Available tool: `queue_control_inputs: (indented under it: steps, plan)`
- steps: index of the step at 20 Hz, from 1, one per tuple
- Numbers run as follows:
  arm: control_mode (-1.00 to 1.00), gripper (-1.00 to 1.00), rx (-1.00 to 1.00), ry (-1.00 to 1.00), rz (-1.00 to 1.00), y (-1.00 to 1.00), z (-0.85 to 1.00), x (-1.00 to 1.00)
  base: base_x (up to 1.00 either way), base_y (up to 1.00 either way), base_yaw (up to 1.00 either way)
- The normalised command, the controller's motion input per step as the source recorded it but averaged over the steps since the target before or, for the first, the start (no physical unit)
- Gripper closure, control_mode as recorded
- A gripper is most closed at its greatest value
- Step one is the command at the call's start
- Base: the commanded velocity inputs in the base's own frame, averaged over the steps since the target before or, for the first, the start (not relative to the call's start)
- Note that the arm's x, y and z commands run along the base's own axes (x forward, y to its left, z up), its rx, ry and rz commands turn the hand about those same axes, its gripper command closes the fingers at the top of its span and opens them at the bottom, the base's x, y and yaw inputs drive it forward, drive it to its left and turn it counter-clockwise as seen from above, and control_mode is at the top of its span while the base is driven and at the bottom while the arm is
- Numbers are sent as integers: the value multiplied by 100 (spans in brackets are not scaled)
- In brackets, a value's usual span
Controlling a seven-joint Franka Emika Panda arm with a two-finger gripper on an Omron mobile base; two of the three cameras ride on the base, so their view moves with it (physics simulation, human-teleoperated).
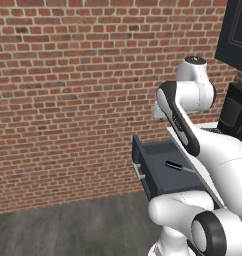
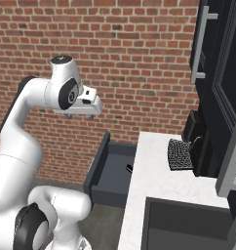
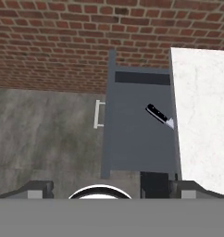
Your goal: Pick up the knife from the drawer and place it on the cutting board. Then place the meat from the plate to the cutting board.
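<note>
Knife (image 3: 156,114) lying in open drawer (image 3: 137,139) at frame centre, blade tucking under counter (image 3: 202,115); gripper (image 2: 81,111) hovering high above, fingers spread wide, with descent onto black handle looking like the next move

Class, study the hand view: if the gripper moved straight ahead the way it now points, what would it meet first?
Probably the open drawer's bare floor, just left of the knife; depth is hard to judge.

Drawer (image 1: 160,172): pulled open, at 4 o'clock from frame centre.
Knife (image 1: 177,166): lies inside, black handle toward 10 o'clock.
Brick wall (image 1: 68,100): behind.
Arm (image 1: 185,107): rises at 3 o'clock.
</note>
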Motion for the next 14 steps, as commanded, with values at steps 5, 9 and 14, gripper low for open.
queue_control_inputs:
  steps: [5,9,14]
  plan:
    - [100,-100,0,0,0,0,0,0,0,0,0]
    - [-100,-100,0,3,0,0,-57,8,0,0,0]
    - [-100,-100,-2,20,0,5,-100,46,0,0,0]
